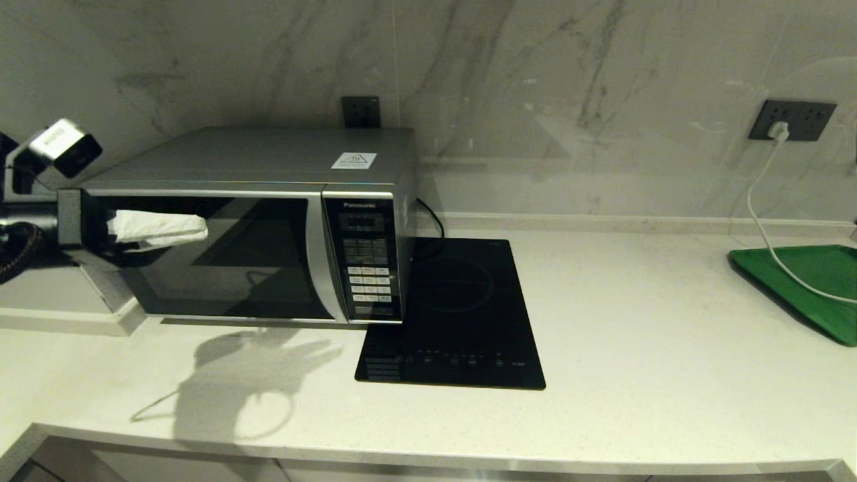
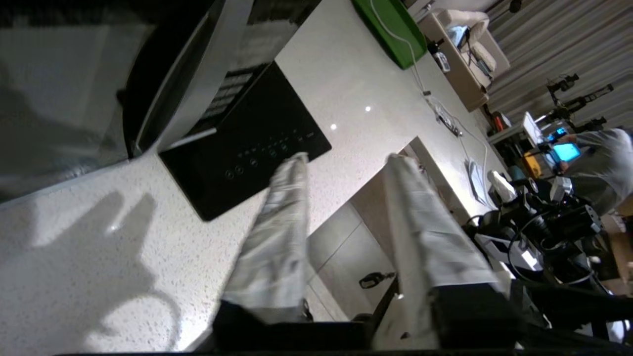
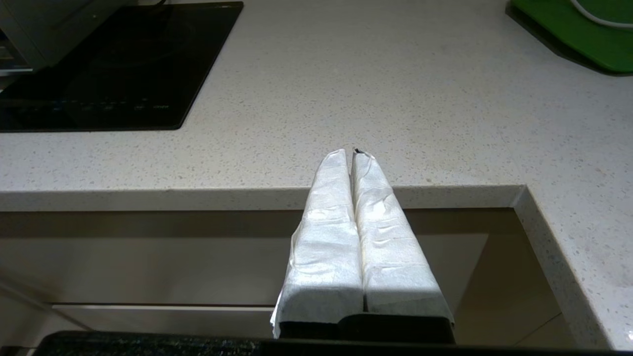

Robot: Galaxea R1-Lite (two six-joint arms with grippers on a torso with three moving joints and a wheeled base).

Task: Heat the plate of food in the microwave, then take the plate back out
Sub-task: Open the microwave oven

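The right gripper [image 3: 352, 153], jaws pressed together, is held at the counter [image 1: 636, 375] edge. The left gripper [image 2: 346, 158], jaws spread and empty, is seen before the closed silver microwave [image 1: 254, 221].

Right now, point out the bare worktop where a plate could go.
The widest bare patch of the pale speckled stone worktop lies between the flat black induction hob and the green rectangular tray. A narrower strip runs before the silver-grey microwave. The left gripper hangs at its door.
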